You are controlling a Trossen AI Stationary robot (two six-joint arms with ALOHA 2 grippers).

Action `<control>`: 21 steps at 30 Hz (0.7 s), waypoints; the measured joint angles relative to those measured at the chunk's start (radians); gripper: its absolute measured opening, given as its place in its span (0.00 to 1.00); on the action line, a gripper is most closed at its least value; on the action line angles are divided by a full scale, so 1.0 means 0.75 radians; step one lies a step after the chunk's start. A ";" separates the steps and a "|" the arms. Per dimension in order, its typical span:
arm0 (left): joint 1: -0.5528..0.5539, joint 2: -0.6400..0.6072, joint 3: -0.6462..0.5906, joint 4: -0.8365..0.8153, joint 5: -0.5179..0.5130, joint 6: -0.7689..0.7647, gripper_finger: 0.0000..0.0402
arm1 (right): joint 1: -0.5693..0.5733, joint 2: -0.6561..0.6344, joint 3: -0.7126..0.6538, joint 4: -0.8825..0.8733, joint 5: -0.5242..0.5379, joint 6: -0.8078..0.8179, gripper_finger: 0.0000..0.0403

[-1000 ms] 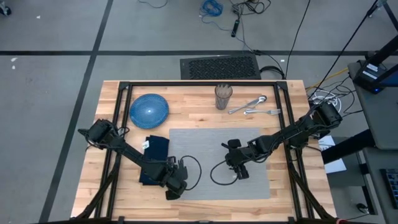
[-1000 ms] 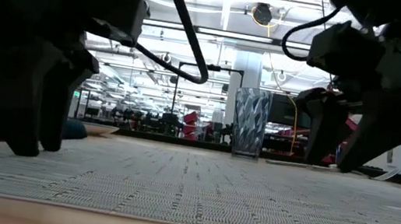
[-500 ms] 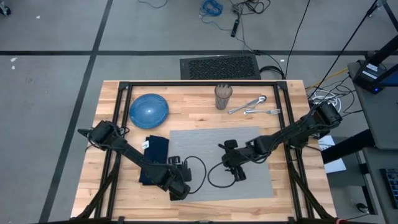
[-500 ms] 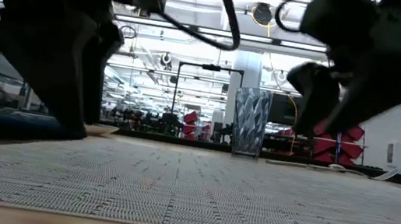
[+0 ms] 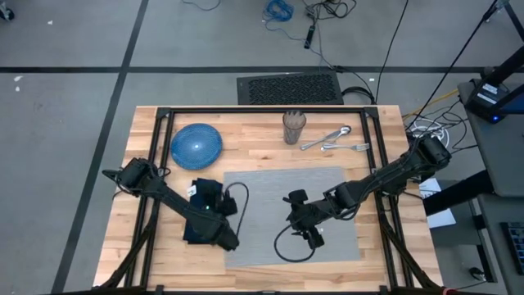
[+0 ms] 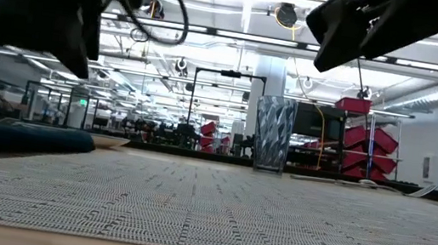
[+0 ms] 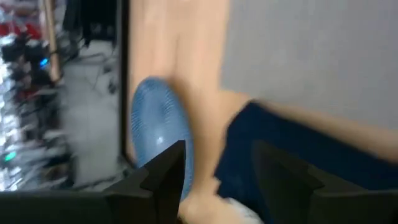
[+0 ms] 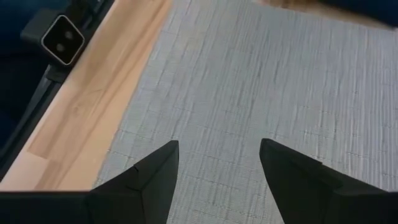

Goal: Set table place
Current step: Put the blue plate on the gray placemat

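from above, the left gripper [image 5: 214, 206] had pulled back off the grey placemat [image 5: 270, 192] since a moment before, and now hung over the navy napkin [image 5: 205, 197] beside the mat's edge, fingers apart and empty. the right gripper [image 5: 304, 238] had slid a little further along the mat and stayed over it, fingers spread wide, holding nothing. the blue plate [image 5: 196, 144] lay beyond the left gripper, well clear of the mat; the glass [image 5: 294, 127] and cutlery [image 5: 332, 139] sat beyond the right one.

from table height, both grippers had lifted; the left gripper [image 6: 52, 26] and the right [image 6: 361, 31] now hung clear above the weave, where before they nearly touched it. the glass [image 6: 273, 134] stood behind the mat.

the left wrist view showed the plate [image 7: 163, 134] and napkin [image 7: 298, 149] ahead of its parted fingers [image 7: 168, 171].

the right wrist view showed only mat [image 8: 261, 81] and the table [image 8: 87, 106] under its wide fingers [image 8: 149, 177].

i judged the mat placed and smoothed, with the plate next.
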 joint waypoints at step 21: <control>0.672 -0.236 -0.390 0.624 0.221 0.357 0.42 | 0.013 0.000 0.000 -0.027 0.001 -0.005 0.53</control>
